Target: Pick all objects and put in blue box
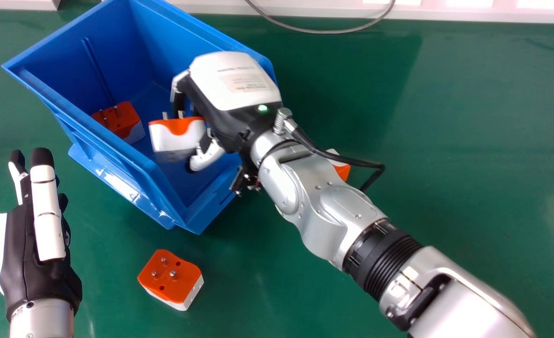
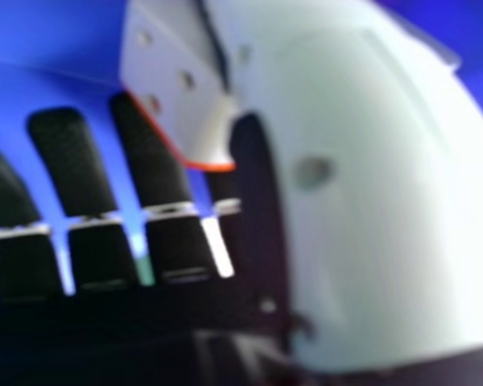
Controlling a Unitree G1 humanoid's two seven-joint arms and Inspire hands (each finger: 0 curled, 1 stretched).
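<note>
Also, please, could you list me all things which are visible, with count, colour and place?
Box: 1, blue, on the table
Adapter: 1, orange and white, inside the box
Second adapter: 1, orange and white, at the right hand, over the box
Third adapter: 1, orange and white, on the table, near side
Orange and white piece: 1, partly behind the right arm
Table: 1, green, underneath
Cable: 1, grey, far edge
Left hand: 1, black and white, left
Right hand: 1, black and white, over box
</note>
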